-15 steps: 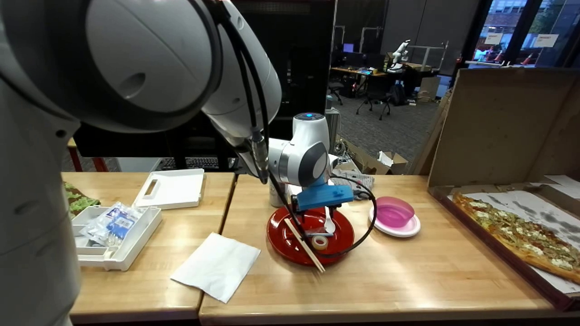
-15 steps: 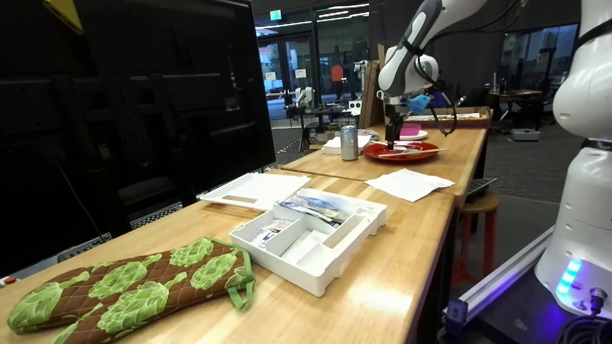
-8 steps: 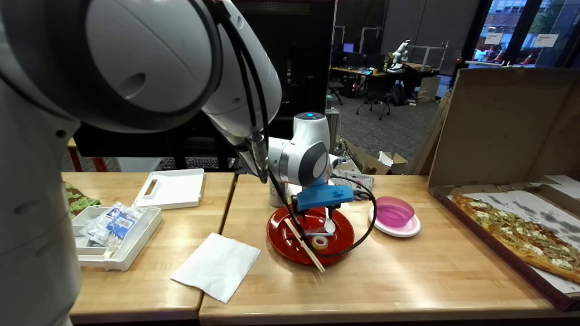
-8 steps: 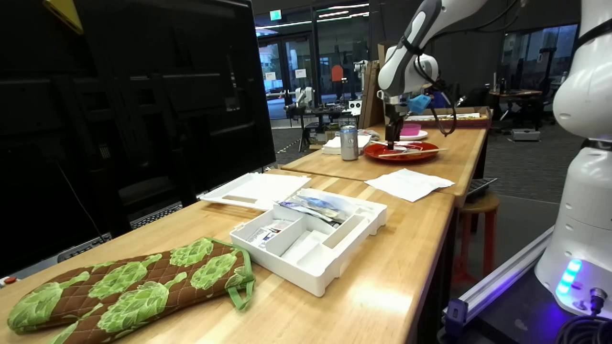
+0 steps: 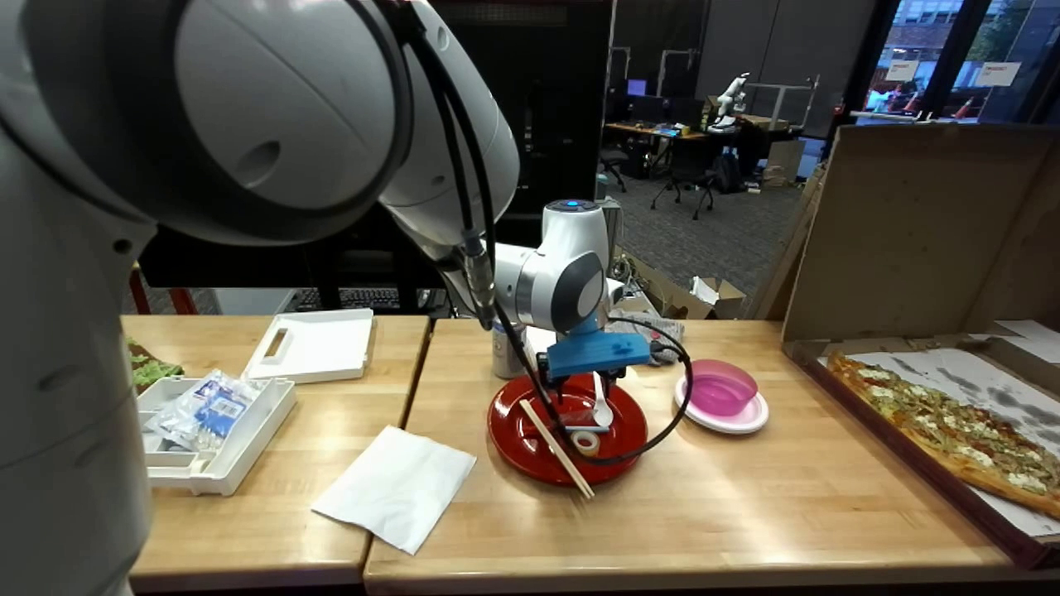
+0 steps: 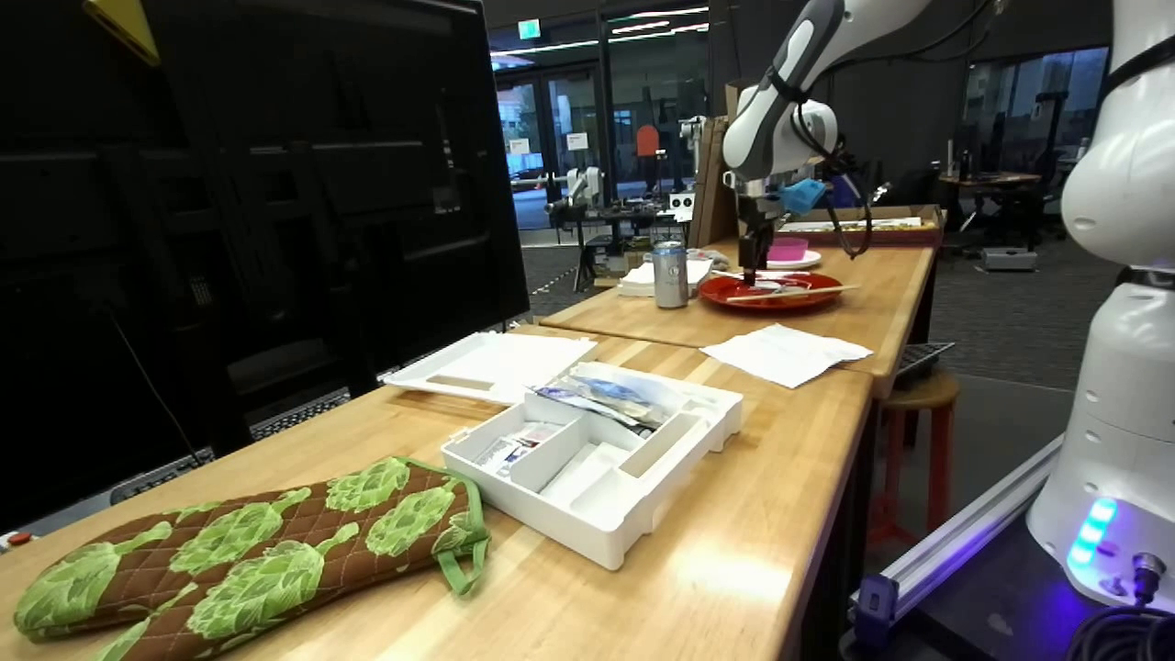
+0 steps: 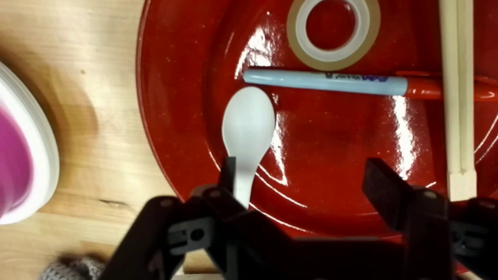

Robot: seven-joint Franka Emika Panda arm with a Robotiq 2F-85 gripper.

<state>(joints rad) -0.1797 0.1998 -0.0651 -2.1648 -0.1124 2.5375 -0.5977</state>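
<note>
My gripper (image 7: 301,167) stands open over the red plate (image 7: 330,147), nothing held between its fingers. In the wrist view the left finger overlaps the edge of a white plastic spoon (image 7: 249,120); whether they touch cannot be told. The spoon's handle runs down out of sight behind the gripper. Above the gap lies a light blue marker with a red cap (image 7: 319,81), and beyond it a tape roll (image 7: 330,56). Wooden chopsticks (image 7: 459,97) cross the red cap on the right. In both exterior views the gripper (image 6: 751,275) points down at the plate (image 5: 517,451).
A pink bowl (image 5: 720,387) on white plates sits beside the red plate. Close by stand a can (image 6: 670,280) and a grey cloth (image 5: 662,331). A napkin (image 5: 397,488), an open pizza box (image 5: 925,300), a white divided box (image 6: 587,514) and an oven mitt (image 6: 266,551) lie farther off.
Over the last half second the gripper has moved slightly, shifting a little right in an exterior view. The plate and the things on it have stayed put.
</note>
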